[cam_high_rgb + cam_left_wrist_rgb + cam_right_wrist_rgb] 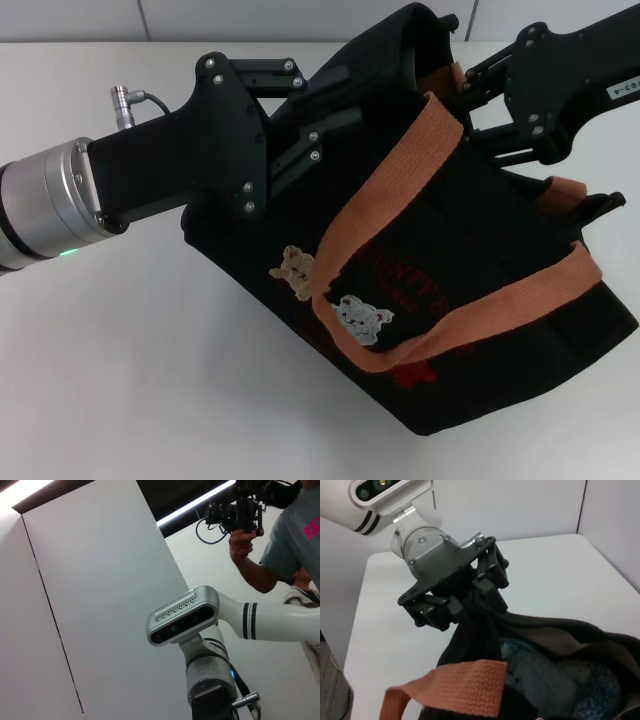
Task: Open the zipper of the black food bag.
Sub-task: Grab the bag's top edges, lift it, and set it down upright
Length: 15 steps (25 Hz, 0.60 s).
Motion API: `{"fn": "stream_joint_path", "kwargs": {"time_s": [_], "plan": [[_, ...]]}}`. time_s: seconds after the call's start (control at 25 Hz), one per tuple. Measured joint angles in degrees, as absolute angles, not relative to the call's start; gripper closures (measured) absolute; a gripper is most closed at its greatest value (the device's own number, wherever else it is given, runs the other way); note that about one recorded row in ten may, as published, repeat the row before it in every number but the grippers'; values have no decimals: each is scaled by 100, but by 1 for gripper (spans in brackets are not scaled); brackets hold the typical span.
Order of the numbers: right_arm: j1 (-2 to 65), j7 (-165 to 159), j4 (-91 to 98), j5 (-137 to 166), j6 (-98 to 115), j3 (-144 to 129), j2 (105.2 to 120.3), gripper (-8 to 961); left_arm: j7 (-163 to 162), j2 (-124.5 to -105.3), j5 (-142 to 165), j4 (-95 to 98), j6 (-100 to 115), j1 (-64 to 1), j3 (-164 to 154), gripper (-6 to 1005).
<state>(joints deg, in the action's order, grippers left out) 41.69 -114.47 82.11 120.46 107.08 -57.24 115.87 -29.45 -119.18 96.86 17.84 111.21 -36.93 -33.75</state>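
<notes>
The black food bag (480, 300) lies tilted on the white table, its orange-brown handles (400, 170) draped across the front with the bear patches (362, 318). My left gripper (340, 100) comes in from the left and is shut on the fabric at the bag's upper end; the right wrist view shows this left gripper (472, 592) pinching the bag (480, 630). My right gripper (470, 105) sits at the bag's top rim on the far right, fingertips hidden behind the strap. The bag's mouth gapes, showing blue-grey contents (570, 680). I cannot make out the zipper's pull.
The white table (150, 350) extends to the left and front of the bag. A wall stands behind the table. The left wrist view shows my head unit (182, 615) and a person (290, 540) holding a camera.
</notes>
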Motion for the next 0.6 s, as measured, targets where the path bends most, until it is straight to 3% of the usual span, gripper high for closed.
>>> {"fn": "stream_joint_path", "kwargs": {"time_s": [0.32,0.6], "plan": [[4307,-11449,8194,12616,10601,-5972,11764,654,-2940,-11918,9686,1791,11132,-3713,-3375,799],[4299,-11443,8297,12595,10531,-5910,11788,781,-2936,-11918,9686,1793,11139,-3731,-3374,800]]}}
